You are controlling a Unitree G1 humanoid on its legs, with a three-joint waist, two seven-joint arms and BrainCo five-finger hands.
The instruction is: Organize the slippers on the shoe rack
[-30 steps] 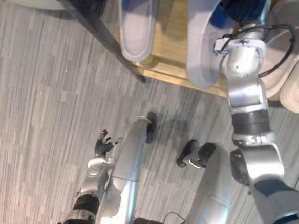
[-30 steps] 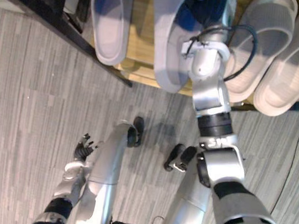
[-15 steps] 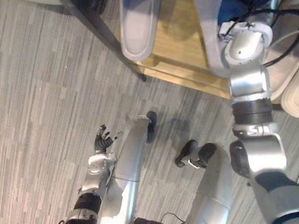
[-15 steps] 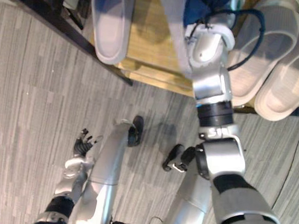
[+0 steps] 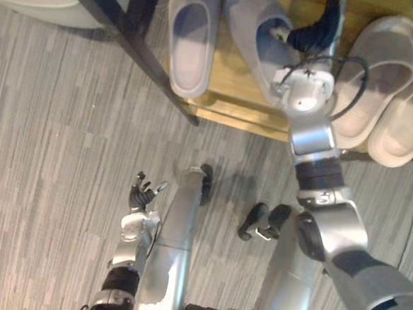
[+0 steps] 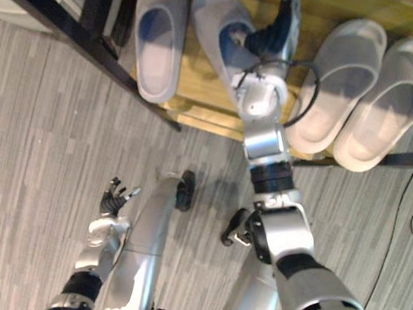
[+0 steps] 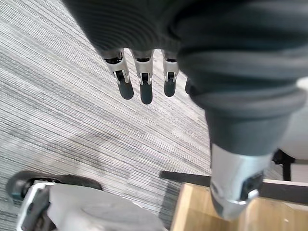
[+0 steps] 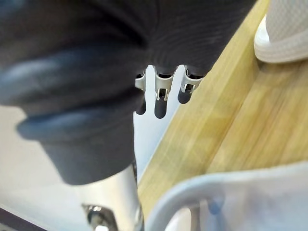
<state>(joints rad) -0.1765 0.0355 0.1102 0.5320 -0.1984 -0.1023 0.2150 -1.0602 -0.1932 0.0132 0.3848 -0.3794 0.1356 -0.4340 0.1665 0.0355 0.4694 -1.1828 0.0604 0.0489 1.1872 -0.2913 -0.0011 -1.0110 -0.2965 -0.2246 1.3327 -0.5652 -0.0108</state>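
Fingers [image 8: 161,108] of right hand [image 5: 314,33] straight, holding nothing, just beside skewed lilac slipper [image 5: 251,23] near shoe rack [image 5: 228,93] front edge; best nudged gently parallel to its mate [image 5: 192,40]; left hand [image 5: 141,195] idle, open.

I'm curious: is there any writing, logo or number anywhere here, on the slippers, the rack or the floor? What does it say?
None: no word, label, number or sign can be read anywhere.
The left grey slipper, the right grey slipper, the inner beige slipper, the outer beige slipper and the wooden shelf all look plain.
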